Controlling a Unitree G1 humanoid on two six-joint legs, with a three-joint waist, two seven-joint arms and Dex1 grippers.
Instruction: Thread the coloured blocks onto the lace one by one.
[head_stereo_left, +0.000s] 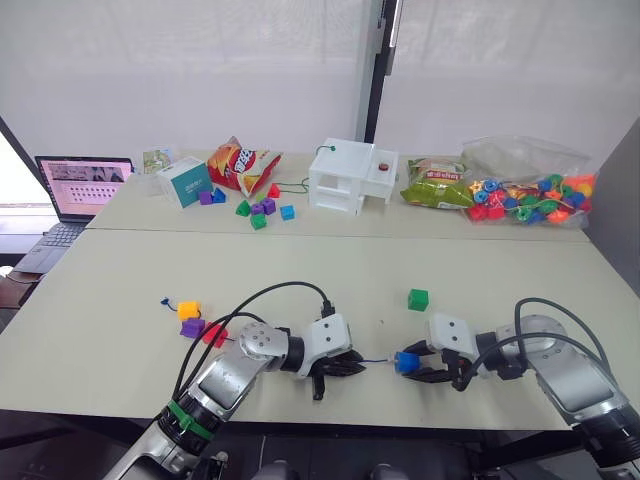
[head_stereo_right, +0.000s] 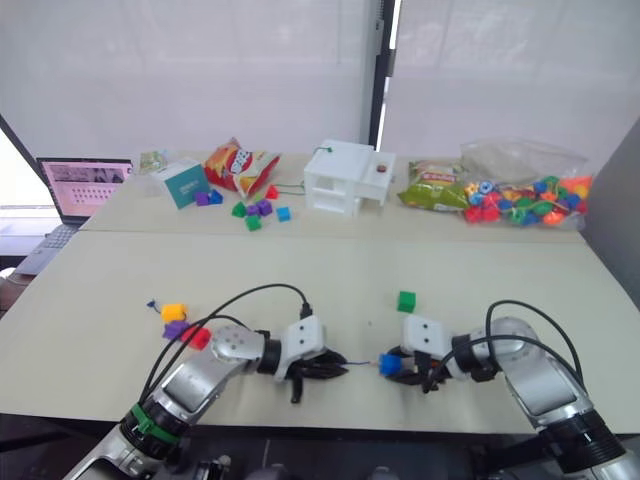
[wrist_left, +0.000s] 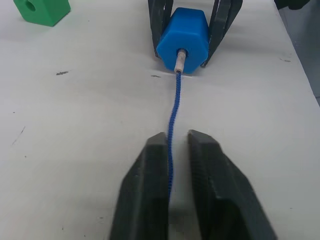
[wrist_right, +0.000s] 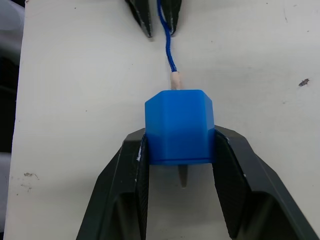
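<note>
Centrally, near the table's (head_stereo_left: 120, 290) front edge, the left gripper (wrist_left: 170, 165) pinches the lace (wrist_left: 174, 107) between nearly closed fingers, while the right gripper (wrist_right: 180, 150) clamps the blue block (wrist_right: 179, 127). The pale tip (wrist_left: 181, 59) already pokes through its hole. Yellow-orange (head_stereo_left: 189, 310), purple (head_stereo_left: 192, 327) and red (head_stereo_left: 214, 335) blocks appear already strung; the green block (head_stereo_left: 418, 299) lies loose, unthreaded.

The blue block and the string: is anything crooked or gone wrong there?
Nothing stands out. The right gripper holds the blue block squarely, and the lace, pinched by the left gripper, has its pale tip poking through the block's hole.
</note>
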